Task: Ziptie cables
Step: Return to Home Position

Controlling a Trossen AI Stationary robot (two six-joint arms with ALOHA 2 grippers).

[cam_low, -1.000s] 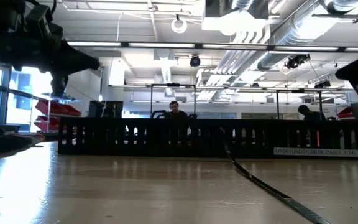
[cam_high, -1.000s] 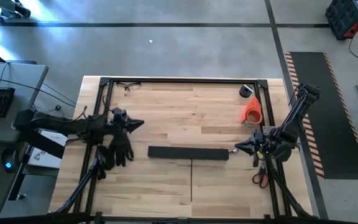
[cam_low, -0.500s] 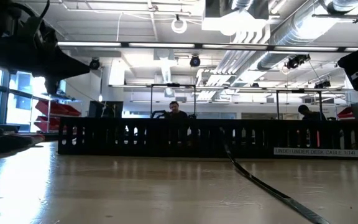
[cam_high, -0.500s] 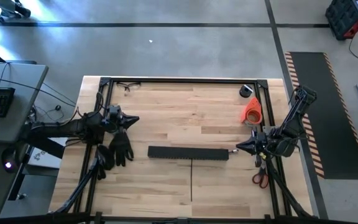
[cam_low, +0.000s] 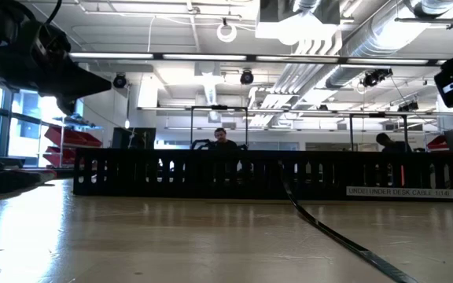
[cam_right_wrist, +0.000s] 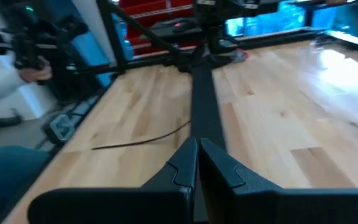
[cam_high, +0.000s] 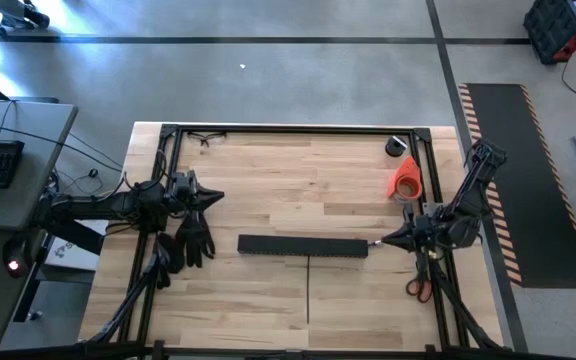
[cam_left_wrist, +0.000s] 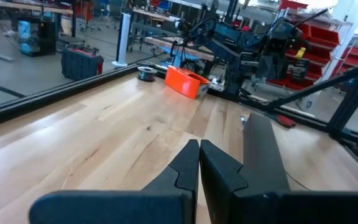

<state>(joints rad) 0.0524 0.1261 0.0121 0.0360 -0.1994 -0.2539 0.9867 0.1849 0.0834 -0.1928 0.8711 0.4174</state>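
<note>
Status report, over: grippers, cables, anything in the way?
Left gripper shut, empty, near black gloves. Right gripper shut, empty, off right end of black cable duct. Cables not clearly made out. Scissors beside right arm.

Cables: not clearly made out in any view, no wire colour readable through the side slots. Black slotted duct lies flat near the middle of the table, long axis running left to right, top closed, side wall a row of upright slots in the low view. A thin black strip meets the duct's front wall and lies flat, running toward the table's front edge.
</note>
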